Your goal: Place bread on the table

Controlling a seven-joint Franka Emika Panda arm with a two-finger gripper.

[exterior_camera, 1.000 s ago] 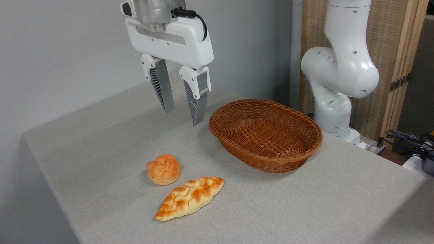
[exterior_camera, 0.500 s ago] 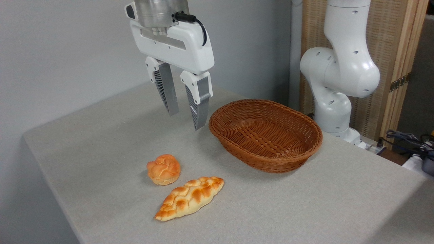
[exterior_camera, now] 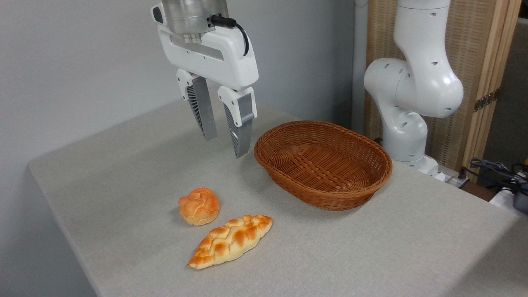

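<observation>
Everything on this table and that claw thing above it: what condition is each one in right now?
Gripper: open, empty, hanging above the table, touching nothing.
Braided bread: lying flat on the table, out of the basket.
Round bun: resting on the table beside the bread, apart from it.
Wicker basket: upright, empty.
Table: covered in grey-beige cloth.

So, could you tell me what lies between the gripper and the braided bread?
In the camera view, only bare table separates the gripper from the bread; the round bun sits just left.
</observation>
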